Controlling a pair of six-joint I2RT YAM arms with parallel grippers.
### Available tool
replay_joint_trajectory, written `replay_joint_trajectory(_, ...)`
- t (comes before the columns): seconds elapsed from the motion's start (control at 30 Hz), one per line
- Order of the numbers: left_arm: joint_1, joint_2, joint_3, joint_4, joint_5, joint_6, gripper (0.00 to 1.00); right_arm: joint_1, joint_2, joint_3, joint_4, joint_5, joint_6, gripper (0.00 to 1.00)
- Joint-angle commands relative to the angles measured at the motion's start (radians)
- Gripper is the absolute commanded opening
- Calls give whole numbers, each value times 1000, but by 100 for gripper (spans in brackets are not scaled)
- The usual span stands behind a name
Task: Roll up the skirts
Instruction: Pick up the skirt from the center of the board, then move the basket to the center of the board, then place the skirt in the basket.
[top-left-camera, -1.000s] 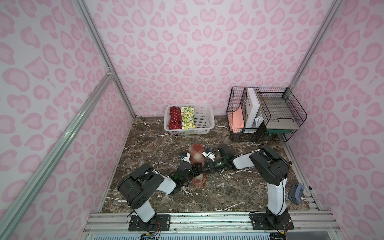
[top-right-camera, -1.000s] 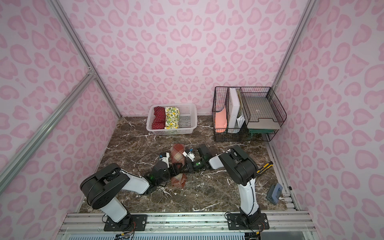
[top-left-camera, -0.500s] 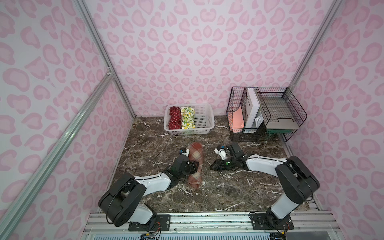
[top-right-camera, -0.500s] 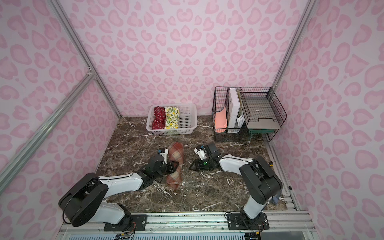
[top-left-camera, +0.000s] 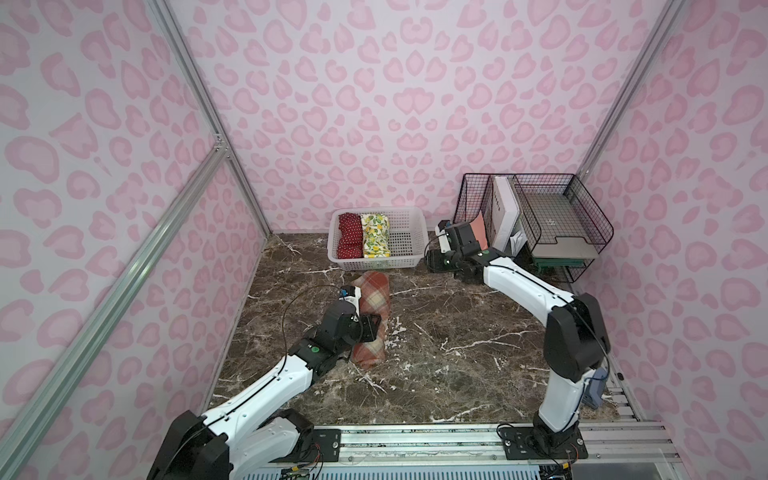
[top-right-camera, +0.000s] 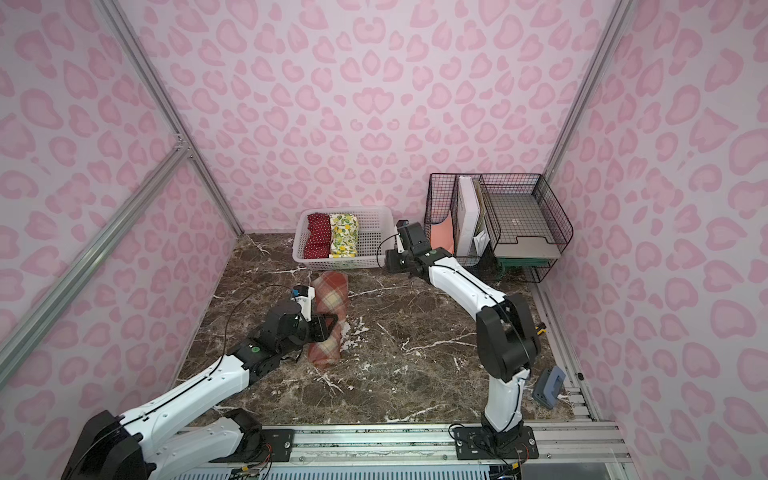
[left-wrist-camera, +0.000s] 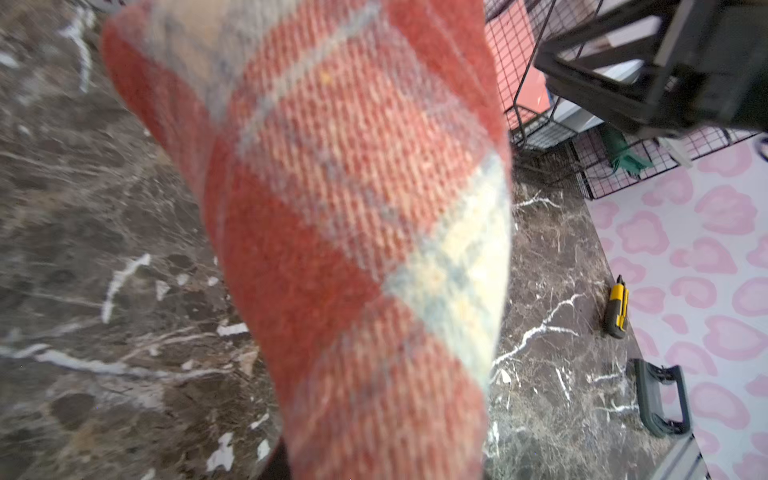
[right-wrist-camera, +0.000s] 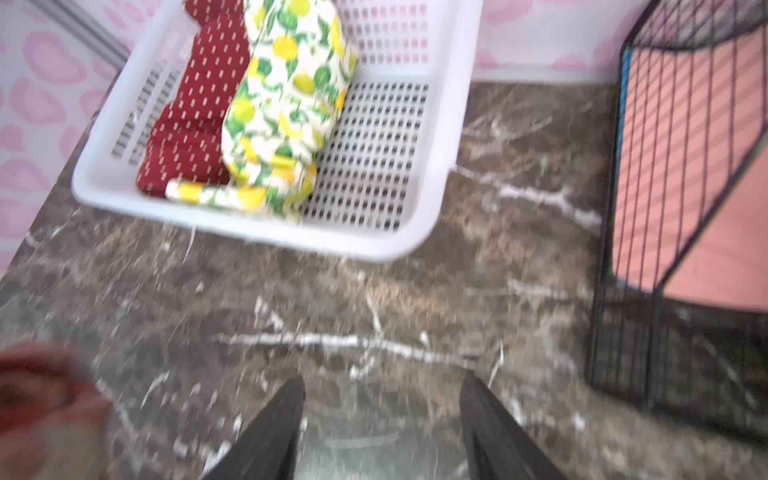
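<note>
While the left hand (top-left-camera: 369, 326) closes narrowly across the near half of the plaid skirt (top-left-camera: 374, 297), the roll is held up above the tabletop (top-left-camera: 457, 353). Its long axis runs from the robot's side toward the white basket (top-left-camera: 376, 264), and its far end is just short of the basket. The polka-dot skirt (top-left-camera: 349, 235) and the lemon skirt (top-left-camera: 375, 235) sit rolled side by side in the basket's left part, with bare lattice to their right. The right hand (right-wrist-camera: 382, 380) hangs wide and empty beside the basket's right corner, well apart from the roll, so the left arm is plainly nearer. A second ago both hands met at the roll; since then the right one has let go and swung away.
</note>
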Motion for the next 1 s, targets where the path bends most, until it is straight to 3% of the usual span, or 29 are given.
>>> replay_joint_trajectory(0.0, 5, -50, 16, -89, -23, 21, 0, -12, 160, 215, -129, 88, -43, 64)
replay_joint_trajectory(0.1, 5, -104, 32, -136, -15, 23, 0, -32, 296, 394, -188, 87, -51, 64)
replay_joint_trajectory(0.2, 6, -149, 57, -184, -20, 39, 0, -53, 434, 561, -209, -5, -56, 63)
replay_joint_trajectory(0.33, 6, -171, 117, -240, -35, 67, 0, -67, 622, 852, -359, -69, -42, 38)
replay_joint_trajectory(0.4, 6, -174, 143, -248, -50, 86, 0, -68, 645, 869, -378, -85, -28, 19)
replay_joint_trajectory(0.43, 7, -169, 159, -246, -55, 97, 0, -66, 636, 846, -374, -92, -23, 8)
replay_joint_trajectory(0.5, 9, -144, 193, -236, -50, 113, 0, -57, 579, 743, -340, -84, -16, 0)
replay_joint_trajectory(0.73, 10, 58, 378, -150, 10, 133, 0, 10, 186, 186, -122, -19, 94, 0)
replay_joint_trajectory(0.97, 7, 334, 533, 17, 69, 60, 0, 116, -150, -435, 151, 51, 341, 0)
